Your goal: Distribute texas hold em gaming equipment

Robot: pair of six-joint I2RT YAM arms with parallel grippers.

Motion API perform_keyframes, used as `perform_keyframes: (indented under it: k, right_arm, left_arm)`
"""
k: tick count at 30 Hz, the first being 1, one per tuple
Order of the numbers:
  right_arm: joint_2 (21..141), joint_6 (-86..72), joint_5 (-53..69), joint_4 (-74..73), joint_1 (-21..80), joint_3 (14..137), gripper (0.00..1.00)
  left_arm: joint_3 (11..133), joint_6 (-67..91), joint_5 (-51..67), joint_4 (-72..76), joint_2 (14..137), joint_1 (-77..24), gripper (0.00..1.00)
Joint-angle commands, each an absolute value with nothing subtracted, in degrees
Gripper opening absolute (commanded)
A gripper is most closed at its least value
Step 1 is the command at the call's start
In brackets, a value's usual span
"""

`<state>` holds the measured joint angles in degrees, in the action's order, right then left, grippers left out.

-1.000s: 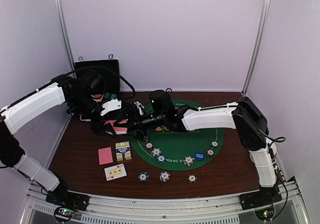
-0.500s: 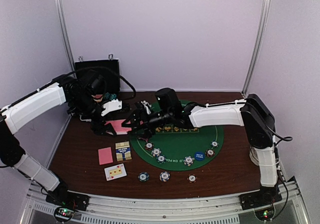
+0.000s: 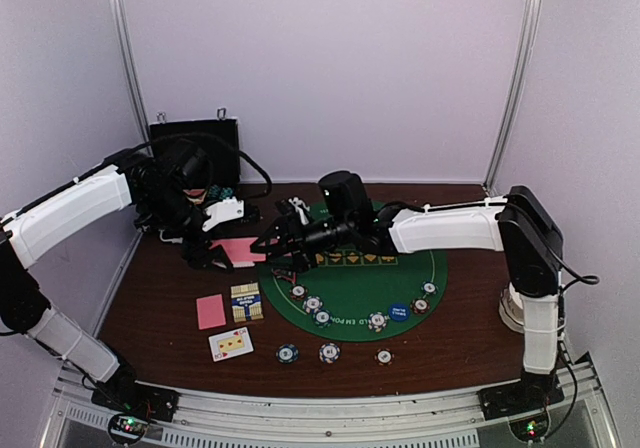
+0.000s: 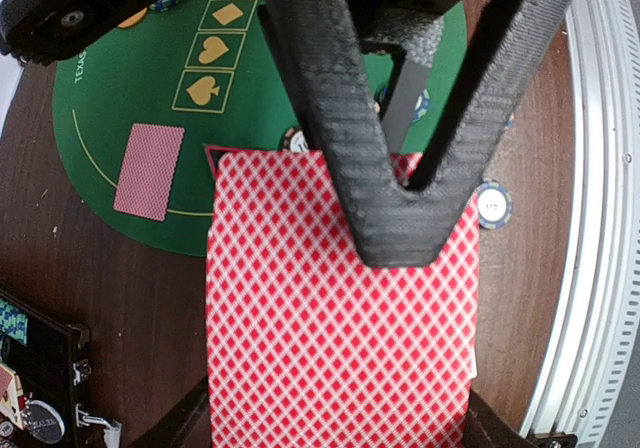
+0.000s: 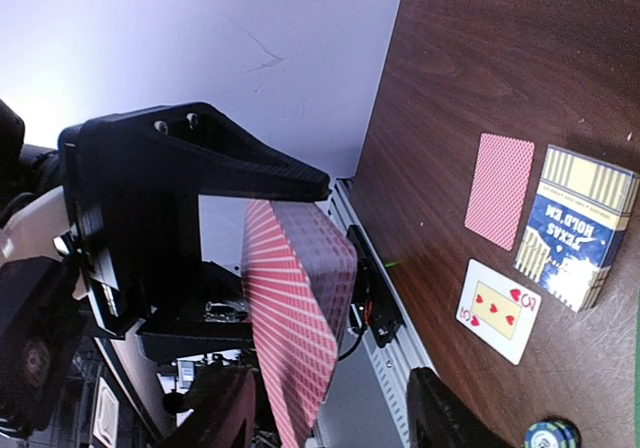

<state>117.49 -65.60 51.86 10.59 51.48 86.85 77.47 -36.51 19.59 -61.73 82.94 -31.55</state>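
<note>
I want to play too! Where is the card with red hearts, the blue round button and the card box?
card with red hearts [image 3: 230, 344], top view, middle of its face
blue round button [image 3: 399, 311], top view, its centre
card box [image 3: 246, 302], top view, middle of its top

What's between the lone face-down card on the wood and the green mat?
The Texas Hold'em card box sits there, beside the card; the top view shows it.

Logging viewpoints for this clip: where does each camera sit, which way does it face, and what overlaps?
Top external: high behind the bases, facing down over the table; left arm and right arm show.
Left wrist: looks down past the pink-backed deck it grips to the green mat; own jaws at bottom corners.
Right wrist: faces the table's near-left edge; own jaws flank the deck.
Shared: both wrists see that deck.
</note>
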Motion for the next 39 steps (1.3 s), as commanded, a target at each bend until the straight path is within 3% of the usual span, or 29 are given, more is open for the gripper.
perform_keyframes:
  k: [1, 20, 26, 39]
  right_arm:
    - [114.73, -69.53, 53.83, 15.60, 51.50, 85.57, 0.49]
    - [112.83, -70.53, 55.45, 14.44, 51.62, 84.59, 0.06]
    - [111.25, -68.34, 55.88, 10.58, 50.54, 84.52, 0.00]
    - [106.73, -69.06, 57.41, 12.65, 43.19, 78.62, 0.00]
  left_arm:
    - [77.70, -36.45, 19.38, -59.15, 82.56, -31.46, 0.00]
    - [77.44, -36.69, 17.87, -58.97, 82.60, -31.47, 0.00]
    - [77.52, -36.74, 17.96, -58.98, 82.52, -31.46, 0.00]
    - [77.70, -36.82, 16.95, -58.99, 82.51, -31.46, 0.00]
